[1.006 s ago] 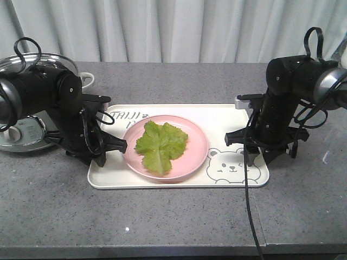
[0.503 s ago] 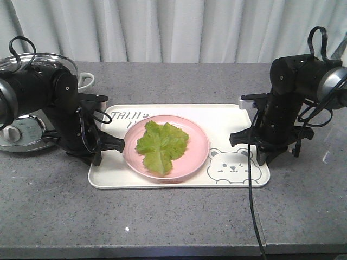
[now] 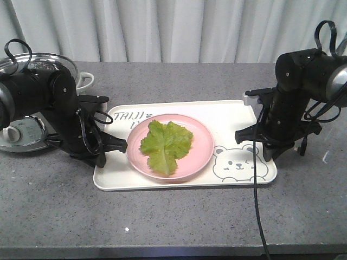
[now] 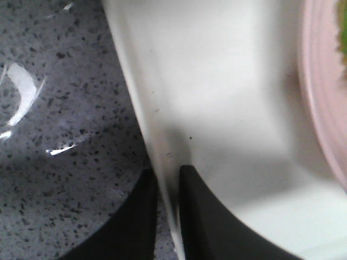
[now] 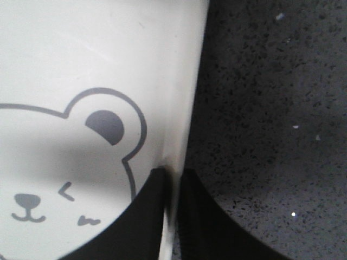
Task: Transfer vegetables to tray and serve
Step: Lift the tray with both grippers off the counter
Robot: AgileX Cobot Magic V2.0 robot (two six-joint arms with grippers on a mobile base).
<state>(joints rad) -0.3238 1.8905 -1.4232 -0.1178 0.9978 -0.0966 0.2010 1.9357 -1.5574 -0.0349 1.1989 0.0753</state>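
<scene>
**Setting.** Pale grey pleated curtain [image 3: 162, 27] along the back. Dark grey speckled counter [image 3: 162, 216] fills the foreground.

**1. Tray** [image 3: 227, 116]. Cream-white, rectangular, with rounded corners and a raised rim. It lies lengthwise at the middle of the counter. Grey lettering [image 3: 127, 116] sits at its far left corner, partly hidden by the plate. A winking bear face [image 3: 240, 164] is at its near right corner. Whether its underside clears the counter cannot be told.

**2. Pink plate** [image 3: 201, 142]. Round, standing on the tray left of centre, its rim just beside the bear face.

**3. Lettuce leaf** [image 3: 165, 145]. Bright green and ruffled, with a paler central rib. It lies flat in the middle of the pink plate, wholly inside the rim, so it is over the tray but not touching it.

**4. Left end effector** [image 4: 167, 181]. Black, at the tray's left short edge. Its fingers [image 4: 211, 227] are pressed together on the rim, one on the counter side and one on the tray's inner face, pinching the tray.

**5. Right end effector** [image 5: 172, 181]. Black, at the tray's right short edge, beside the bear's ear. It is likewise closed on the rim, with one finger inside and one outside.

**6. Cooker** [image 3: 21, 132]. Silver, at the counter's far left, partly hidden behind the left arm [image 3: 54, 103]. It carries a glass lid [image 3: 40, 57] and stands apart from the tray.

**7. Cable** [image 3: 259, 216]. Black, dropping from the right arm [image 3: 295, 81] and running over the counter to its near edge.
</scene>
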